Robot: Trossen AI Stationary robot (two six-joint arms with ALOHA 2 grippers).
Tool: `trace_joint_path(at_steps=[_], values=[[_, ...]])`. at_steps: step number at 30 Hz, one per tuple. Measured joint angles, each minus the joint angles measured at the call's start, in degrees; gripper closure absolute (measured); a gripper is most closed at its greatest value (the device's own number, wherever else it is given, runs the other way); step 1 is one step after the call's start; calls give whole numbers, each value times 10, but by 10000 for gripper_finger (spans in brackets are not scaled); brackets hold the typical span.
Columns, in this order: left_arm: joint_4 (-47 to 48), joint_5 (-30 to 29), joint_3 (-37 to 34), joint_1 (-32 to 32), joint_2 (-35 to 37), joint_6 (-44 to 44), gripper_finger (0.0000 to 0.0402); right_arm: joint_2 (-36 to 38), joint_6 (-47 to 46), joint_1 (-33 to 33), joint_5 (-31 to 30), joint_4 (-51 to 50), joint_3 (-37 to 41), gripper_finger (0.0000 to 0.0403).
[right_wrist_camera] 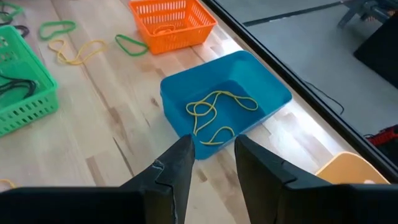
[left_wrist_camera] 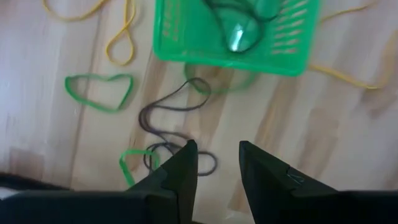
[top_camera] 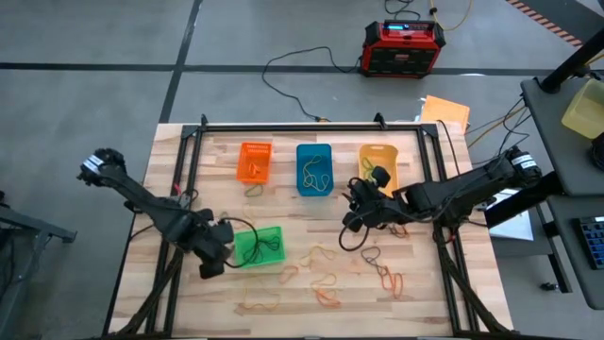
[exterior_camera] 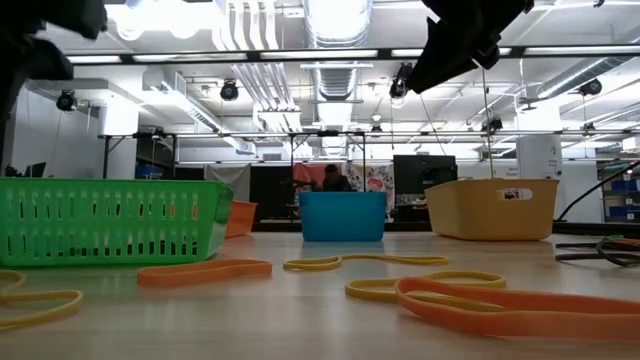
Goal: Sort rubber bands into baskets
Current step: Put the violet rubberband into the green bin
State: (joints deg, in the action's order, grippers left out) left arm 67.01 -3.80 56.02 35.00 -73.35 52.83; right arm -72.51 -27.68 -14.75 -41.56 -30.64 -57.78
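Four baskets stand on the wooden table: orange, blue, yellow-orange and green. The blue basket holds yellow rubber bands. The green one holds dark bands. Loose bands lie on the near half of the table. My left gripper is open and empty above dark and green bands, at the green basket's left side. My right gripper is open and empty, raised just right of the blue basket.
Black frame rails run along the table's edges. A red-and-black box with a black cable sits on the floor beyond the far edge. Green and yellow bands lie near the orange basket. A person shows far behind.
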Motion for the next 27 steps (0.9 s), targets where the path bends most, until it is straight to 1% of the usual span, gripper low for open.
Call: trace_joint_path(at_steps=[3, 6, 12, 14, 18, 22, 24, 27], values=[[-1, 19, -21, -6, -6, 1, 311, 0, 0, 0, 0, 1, 0, 288], [-17, 25, -53, -16, 6, 23, 327, 0, 2, 0, 0, 1, 0, 286], [-94, 34, -124, -20, 59, 52, 357, 0, 2, 0, 0, 1, 0, 293], [-101, 34, -143, -21, 76, 67, 362, 0, 4, 0, 0, 1, 0, 296], [-105, 34, -181, -24, 97, 93, 364, 0, 5, 0, 0, 1, 0, 294], [-137, 34, -206, -26, 98, 95, 363, 0, 6, 0, 0, 1, 0, 291], [-150, 34, -211, -26, 93, 98, 356, 0, 6, 0, 0, 1, 0, 291], [-148, 31, -215, -29, 82, 107, 336, 0, 7, 0, 0, 3, 0, 295]])
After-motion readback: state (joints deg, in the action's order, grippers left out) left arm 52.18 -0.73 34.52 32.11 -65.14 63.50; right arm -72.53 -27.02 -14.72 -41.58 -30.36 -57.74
